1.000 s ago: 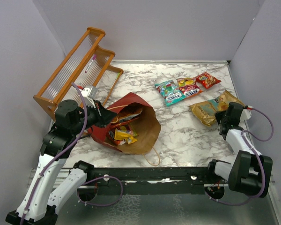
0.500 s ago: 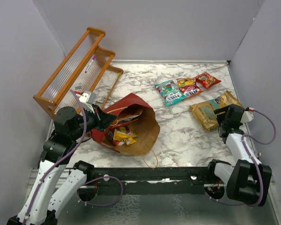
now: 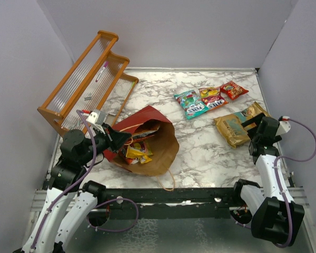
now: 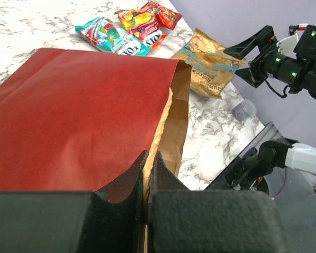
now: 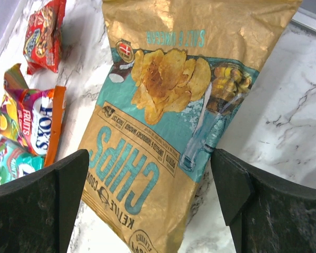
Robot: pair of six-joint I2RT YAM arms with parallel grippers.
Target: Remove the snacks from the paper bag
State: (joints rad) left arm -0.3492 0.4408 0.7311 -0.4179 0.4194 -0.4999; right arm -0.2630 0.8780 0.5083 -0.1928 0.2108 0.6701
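The red paper bag (image 3: pixel 147 118) lies on its side, its brown mouth facing right. Several small snacks (image 3: pixel 137 153) show inside it. My left gripper (image 3: pixel 117 138) is shut on the bag's upper twine handle; in the left wrist view the twisted twine (image 4: pixel 160 124) runs between the closed jaws of that gripper (image 4: pixel 147 164). On the table lie a teal packet (image 3: pixel 191 104), an orange-red packet (image 3: pixel 213 97), a red packet (image 3: pixel 233 89) and the golden chip bag (image 3: pixel 233 126). My right gripper (image 3: pixel 254 133) (image 5: pixel 152 182) stands open just above the chip bag (image 5: pixel 174 89), holding nothing.
A wooden rack (image 3: pixel 87 79) leans at the back left with a pen (image 3: pixel 101 71) in it. Purple walls close the left, back and right. The black base rail (image 3: pixel 174 196) runs along the near edge. The bag's other twine handle (image 3: pixel 169 182) trails toward that rail.
My right gripper has opened, let go of the chip bag and drawn back to the right. My left gripper, still gripping the bag's handle, has shifted slightly toward the near side.
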